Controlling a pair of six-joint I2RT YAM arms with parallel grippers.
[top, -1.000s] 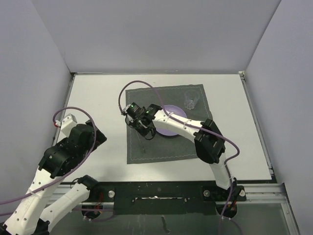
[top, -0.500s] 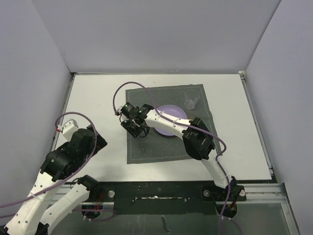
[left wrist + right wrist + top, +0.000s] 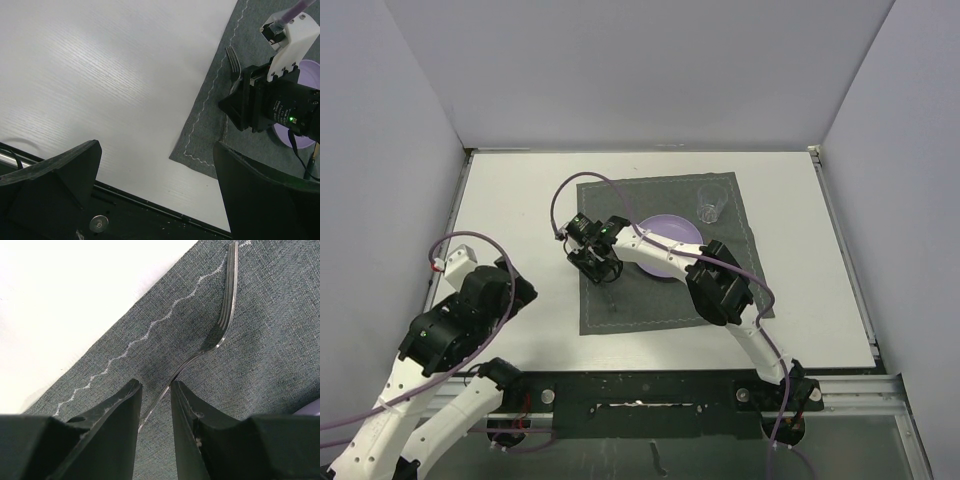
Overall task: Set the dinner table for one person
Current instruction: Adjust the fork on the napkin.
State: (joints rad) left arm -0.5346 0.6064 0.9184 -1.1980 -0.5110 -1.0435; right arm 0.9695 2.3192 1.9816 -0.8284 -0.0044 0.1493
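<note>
Top external view gives us the white table (image 3: 520, 200) filling the cell. A grey placemat (image 3: 650, 312) on its middle carries a purple plate (image 3: 672, 226) and, at the far right corner, a clear glass (image 3: 710, 208). Near the placemat's left edge, the right gripper (image 3: 155, 387) stands slightly parted astride the handle of a flat-lying fork (image 3: 223, 325), not pinching it. The left gripper (image 3: 156, 150) hangs spread wide and empty over the table's near left.

The white dinner table (image 3: 510, 200) carries a dark grey stitched placemat (image 3: 640, 312), flat near its middle.
</note>
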